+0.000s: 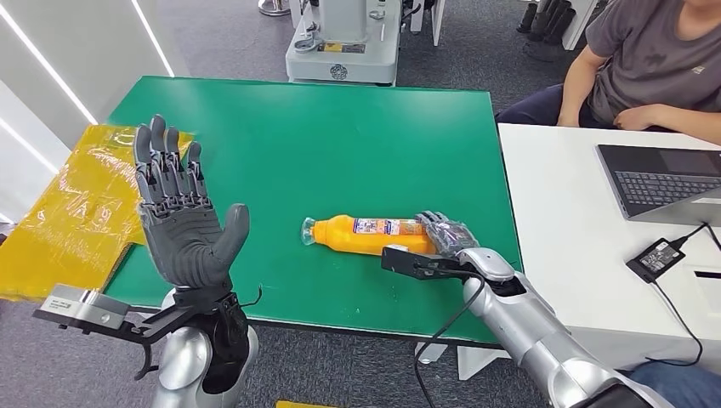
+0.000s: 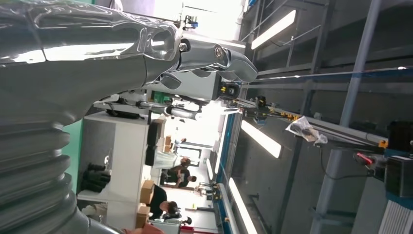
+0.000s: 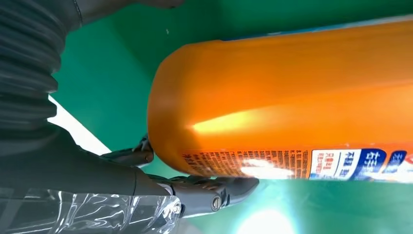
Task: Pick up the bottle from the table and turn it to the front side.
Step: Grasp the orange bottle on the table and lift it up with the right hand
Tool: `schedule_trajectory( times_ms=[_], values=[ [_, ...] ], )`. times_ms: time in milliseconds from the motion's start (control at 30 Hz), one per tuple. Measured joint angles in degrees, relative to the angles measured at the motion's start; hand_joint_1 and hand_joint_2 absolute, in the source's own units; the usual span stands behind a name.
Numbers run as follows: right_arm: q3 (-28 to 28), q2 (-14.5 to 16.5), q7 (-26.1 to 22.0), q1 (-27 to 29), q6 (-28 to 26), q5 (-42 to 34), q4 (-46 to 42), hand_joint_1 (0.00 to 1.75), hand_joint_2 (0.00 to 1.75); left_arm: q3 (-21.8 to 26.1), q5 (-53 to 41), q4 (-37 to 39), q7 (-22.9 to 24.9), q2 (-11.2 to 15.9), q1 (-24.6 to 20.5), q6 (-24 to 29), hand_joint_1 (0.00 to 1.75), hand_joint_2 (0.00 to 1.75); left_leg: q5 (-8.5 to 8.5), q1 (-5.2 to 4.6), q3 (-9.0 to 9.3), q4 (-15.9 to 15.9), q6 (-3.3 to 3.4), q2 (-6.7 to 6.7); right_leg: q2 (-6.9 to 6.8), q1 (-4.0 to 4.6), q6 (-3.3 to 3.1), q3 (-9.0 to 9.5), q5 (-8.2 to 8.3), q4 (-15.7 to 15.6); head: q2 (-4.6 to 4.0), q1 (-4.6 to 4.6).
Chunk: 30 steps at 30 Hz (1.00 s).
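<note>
One orange bottle [image 1: 367, 235] is lying on its side on the green table [image 1: 340, 144], cap pointing to the robot's left, not yet lifted or turned. Head view: right hand [image 1: 444, 231] is sitting at the bottle's base end; grip can't be told. Left hand [image 1: 181, 212] is hovering raised, fingers spread, holding nothing. Left wrist view: aiming at ceiling lights (no bottle). Right wrist view, close-up: fingers [image 3: 214, 191] are lying just beside the label side, w/ bottle resting on the table.
</note>
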Motion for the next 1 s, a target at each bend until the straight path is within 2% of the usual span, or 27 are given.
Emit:
schedule_trajectory(
  times_ms=[167, 400, 667, 1000],
  values=[
    [0.38, 0.00, -0.58, -1.99, 3.19, 0.83, 0.08, 0.00, 1.75, -0.01, 0.05, 0.00, 0.01, -0.01, 0.13, -0.01, 0.00, 1.75, 0.00, 0.00, 0.00, 0.00, 0.00, 0.00, 0.00, 0.00, 0.00, 0.00, 0.00, 0.00, 0.00, 0.00],
    [0.87, 0.26, -2.21, -4.64, 4.44, 0.95, 0.32, 0.00, 1.75, -0.04, 0.05, 0.00, 0.44, -0.04, 0.14, -0.10, 0.00, 1.75, 0.00, 0.00, 0.00, 0.01, 0.00, 0.00, 0.00, 0.00, 0.00, 0.00, 0.00, 0.00, 0.00, 0.00],
    [1.60, 2.45, -3.54, -8.30, 7.23, 0.73, 1.02, 0.00, 1.75, -0.04, -0.06, 0.00, 0.55, -0.04, 0.14, -0.19, 0.00, 1.75, 0.01, 0.01, 0.00, 0.00, 0.00, 0.01, 0.01, 0.01, 0.00, -0.01, 0.00, 0.02, 0.00, -0.01],
    [2.26, 5.38, -7.79, -10.98, 11.05, -2.15, 3.84, 0.00, 1.75, -0.04, 0.10, -0.03, -0.01, -0.04, 0.24, 0.85, 0.00, 1.75, 0.00, 0.00, -0.02, 0.00, 0.00, 0.00, 0.00, 0.01, 0.00, -0.01, 0.00, 0.02, 0.00, 0.00]
  ],
)
